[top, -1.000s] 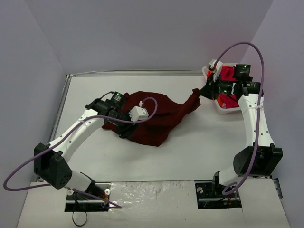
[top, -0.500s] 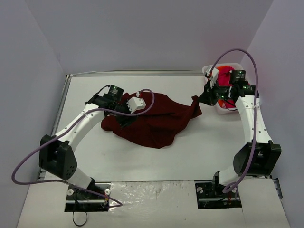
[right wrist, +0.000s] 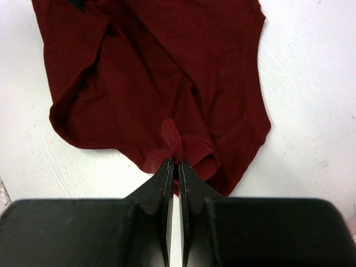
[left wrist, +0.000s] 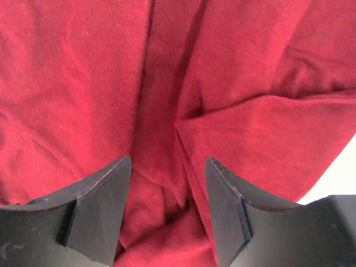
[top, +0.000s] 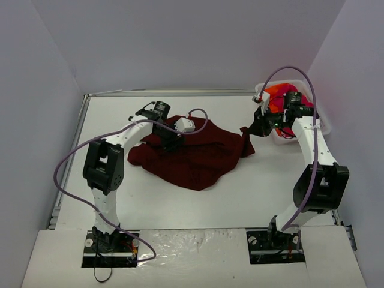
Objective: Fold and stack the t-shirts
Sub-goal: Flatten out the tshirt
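White flat table (top: 270,180): bears everything.
Large dark maroon cloth t-shirt (top: 198,156): crumpled mid-table.
White plastic lattice basket (top: 281,139): far right, holds pink and orange cloth t-shirts (top: 276,92).
My left pincer (left wrist: 167,161): spread over maroon folds.
My right pincer (right wrist: 174,164): pinching the maroon shirt's right edge.

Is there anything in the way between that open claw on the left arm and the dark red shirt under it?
Nothing visible. The left gripper hangs with its jaws open right over the maroon t-shirt, with only the shirt's folds between them. The right gripper is pinching the shirt's edge.
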Robot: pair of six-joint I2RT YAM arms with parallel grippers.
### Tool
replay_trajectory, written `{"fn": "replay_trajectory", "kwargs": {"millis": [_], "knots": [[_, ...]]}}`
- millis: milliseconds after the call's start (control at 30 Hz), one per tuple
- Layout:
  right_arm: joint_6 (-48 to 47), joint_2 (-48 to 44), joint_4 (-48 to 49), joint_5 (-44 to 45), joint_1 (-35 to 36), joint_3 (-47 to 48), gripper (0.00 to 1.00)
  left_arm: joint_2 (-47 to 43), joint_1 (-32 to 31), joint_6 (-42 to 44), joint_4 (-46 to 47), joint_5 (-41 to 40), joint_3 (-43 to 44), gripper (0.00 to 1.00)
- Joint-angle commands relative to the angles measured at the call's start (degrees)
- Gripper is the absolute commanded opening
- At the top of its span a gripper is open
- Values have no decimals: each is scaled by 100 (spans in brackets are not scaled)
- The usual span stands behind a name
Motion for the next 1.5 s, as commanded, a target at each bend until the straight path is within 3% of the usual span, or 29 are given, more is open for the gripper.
{"fn": "replay_trajectory", "kwargs": {"millis": [0,867,933,1067,1467], "knots": [[-193,70,-116,-64,-41,-46,0,147,79,308,-309,412,479,54],[-483,360,-239,59,38,-169,0,957,-88,660,-1118,1317,840,54],[-492,369,-231,68,38,-178,0,948,-88,651,-1144,1379,831,51],[-501,377,-257,77,47,-196,0,869,-132,511,-978,1178,779,32],[-580,377,-283,182,47,-239,0,114,-124,185,-819,694,331,10]]}}
